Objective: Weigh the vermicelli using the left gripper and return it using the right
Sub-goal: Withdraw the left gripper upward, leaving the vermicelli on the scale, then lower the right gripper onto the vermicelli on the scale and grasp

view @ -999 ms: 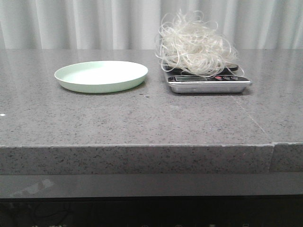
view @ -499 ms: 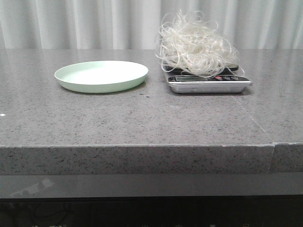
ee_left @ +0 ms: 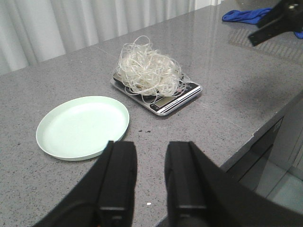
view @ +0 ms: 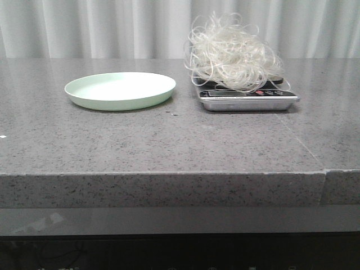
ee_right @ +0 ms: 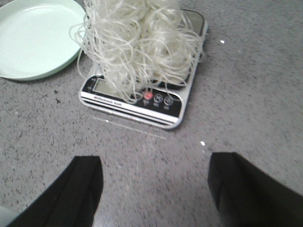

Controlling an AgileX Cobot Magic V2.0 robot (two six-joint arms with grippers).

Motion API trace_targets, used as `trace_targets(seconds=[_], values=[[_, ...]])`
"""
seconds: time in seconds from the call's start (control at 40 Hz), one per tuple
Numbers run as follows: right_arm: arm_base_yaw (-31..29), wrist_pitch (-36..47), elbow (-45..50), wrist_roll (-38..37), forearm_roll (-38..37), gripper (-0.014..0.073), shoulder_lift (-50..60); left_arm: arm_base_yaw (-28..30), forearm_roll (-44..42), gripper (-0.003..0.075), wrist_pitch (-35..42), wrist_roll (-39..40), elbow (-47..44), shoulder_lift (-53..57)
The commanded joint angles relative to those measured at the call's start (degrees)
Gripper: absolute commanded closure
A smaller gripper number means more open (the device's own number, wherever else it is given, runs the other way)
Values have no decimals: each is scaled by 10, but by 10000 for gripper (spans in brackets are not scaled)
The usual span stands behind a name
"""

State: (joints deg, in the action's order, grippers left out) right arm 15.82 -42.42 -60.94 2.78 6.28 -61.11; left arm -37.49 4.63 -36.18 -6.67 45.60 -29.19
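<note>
Nearest the robot, the front edge of the grey speckled bench [view: 169, 152] is seen running straight across the front view, with a seam toward its right end. A wide band of bare stone is left between that edge and the objects. In the left wrist view the left pincer [ee_left: 147, 177] is held above the near part of the bench, its two black fingers [ee_left: 118, 175] set close together with a narrow gap between them and nothing gripped. In the right wrist view the right pincer [ee_right: 154, 187] is spread wide, its fingers [ee_right: 239, 184] well apart over bare bench just short of the scale, empty.

Farther back, a pale green plate [view: 120, 90] is laid flat to the left, empty, with a small clear gap separating its rim from the scale [view: 247, 99]. The vermicelli [view: 232, 53] is piled on the scale's platform, loops spilling over its edges and partly covering the display. Beyond, grey bench is seen up to a pale curtain [view: 84, 28]. A blue cloth [ee_left: 244, 15] is seen at a far corner.
</note>
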Motion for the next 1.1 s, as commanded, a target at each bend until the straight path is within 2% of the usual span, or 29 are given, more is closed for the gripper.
trace_targets(seconds=[0.0,0.35,0.674,0.899,0.974,1.074], values=[[18,31,-59,13,8,11,-42,-2,8,449,38,4,12,-3],[67,32,-220,18,12,11,-226,-2,8,449,36,4,8,-3],[69,14,-370,18,11,11,-380,-2,8,449,36,4,8,-3],[68,-8,-418,18,-20,15,-446,-2,8,449,36,4,8,-3],[68,-12,-418,18,-22,50,-453,-2,8,454,36,4,8,-3],[68,-15,-418,18,-22,181,-457,-2,8,470,37,4,8,-3]])
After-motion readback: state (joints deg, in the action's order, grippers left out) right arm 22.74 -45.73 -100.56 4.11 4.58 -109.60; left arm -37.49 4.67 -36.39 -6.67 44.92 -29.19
